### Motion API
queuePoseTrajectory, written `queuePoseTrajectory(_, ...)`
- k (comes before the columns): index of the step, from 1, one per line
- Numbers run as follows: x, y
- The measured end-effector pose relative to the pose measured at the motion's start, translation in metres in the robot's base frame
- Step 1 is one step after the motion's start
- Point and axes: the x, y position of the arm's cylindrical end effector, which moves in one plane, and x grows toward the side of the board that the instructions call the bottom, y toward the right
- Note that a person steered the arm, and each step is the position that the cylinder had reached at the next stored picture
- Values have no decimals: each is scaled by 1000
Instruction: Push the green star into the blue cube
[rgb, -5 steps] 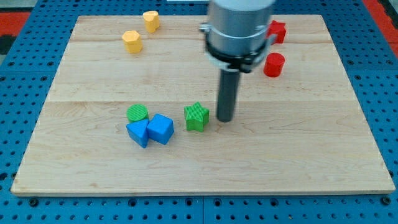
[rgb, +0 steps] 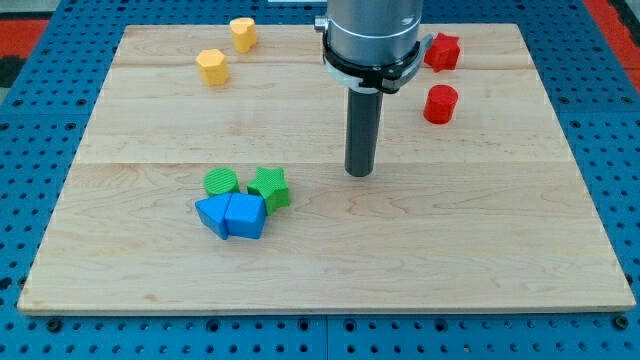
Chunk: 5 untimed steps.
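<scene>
No brand, label or writing is legible. The green star-shaped block (rgb: 269, 187) lies flat at the light wooden board's (rgb: 480, 260) lower left, touching the blue cube (rgb: 246, 216); its points give no clear long axis. A green round block (rgb: 221, 182) and a blue wedge-like block (rgb: 212, 214) adjoin. My tip (rgb: 359, 173), a plain rod without jaws, stands apart to the star's right.

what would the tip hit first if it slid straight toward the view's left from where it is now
Probably the green star: my tip stands apart to its right and slightly higher in the view. A straight leftward slide might only clip the star's upper edge or pass just above it; depth is unclear. The blue cube touches the star's lower left.
</scene>
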Motion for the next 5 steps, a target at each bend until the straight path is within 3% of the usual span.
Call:
queuePoseTrajectory(3, -1, 0)
queuePoseTrajectory(5, -2, 149)
